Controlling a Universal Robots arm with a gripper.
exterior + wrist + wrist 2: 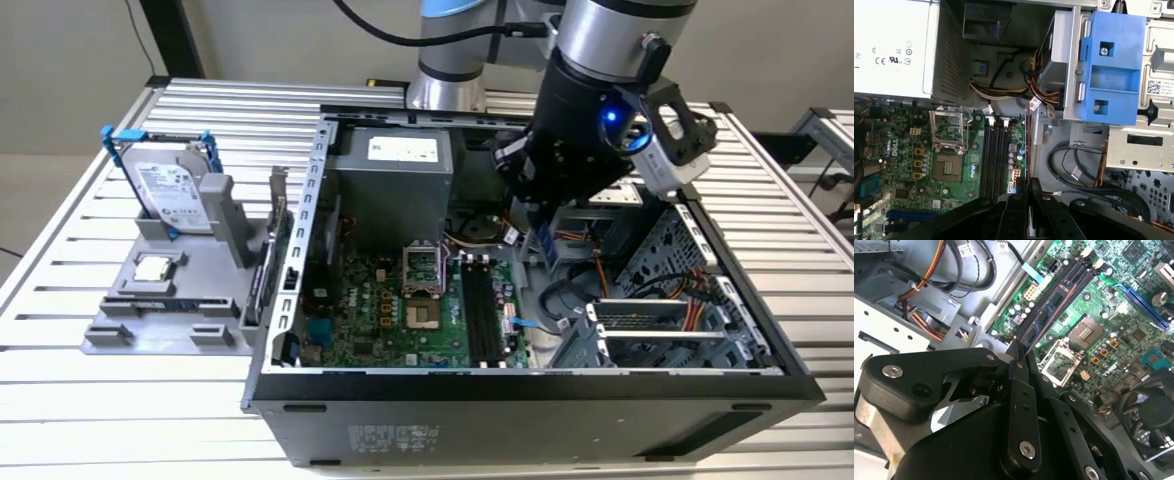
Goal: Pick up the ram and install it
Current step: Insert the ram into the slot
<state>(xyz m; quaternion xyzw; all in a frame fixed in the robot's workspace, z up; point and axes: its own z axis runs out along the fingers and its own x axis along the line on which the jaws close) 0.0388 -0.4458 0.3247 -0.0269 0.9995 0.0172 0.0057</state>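
The hand (545, 235) hangs inside the open case (534, 385), above the board (400, 300) and beside the black slots (481, 305), its fingers pressed onto the ram (1046, 315), pinching it by one end. In the second wrist view the ram juts out from between the fingertips (1015, 357) as a thin bluish-green stick with dark chips, seen nearly edge-on, running alongside the slots (1074, 275); whether its far end touches the board cannot be told. In the first wrist view the ram (1027, 150) is a narrow line rising from the fingers (1021, 192), just beside the slots (995, 155), which lie bare. In the exterior view the arm's black wrist (581, 120) hides most of the ram; only a small blue sliver shows under the hand. The socket (423, 270) sits open near the slots, with the grey supply box (391, 190) behind it. A blue bracket (1111, 65) on the drive cage fills a corner of the first wrist view, and bundled wires (1029, 92) run below the box, partly in shadow. Outside the case, on the tabletop (80, 400), a grey stand (167, 310) holds a drive (171, 195) upright in a blue frame and a small square chip (155, 267).
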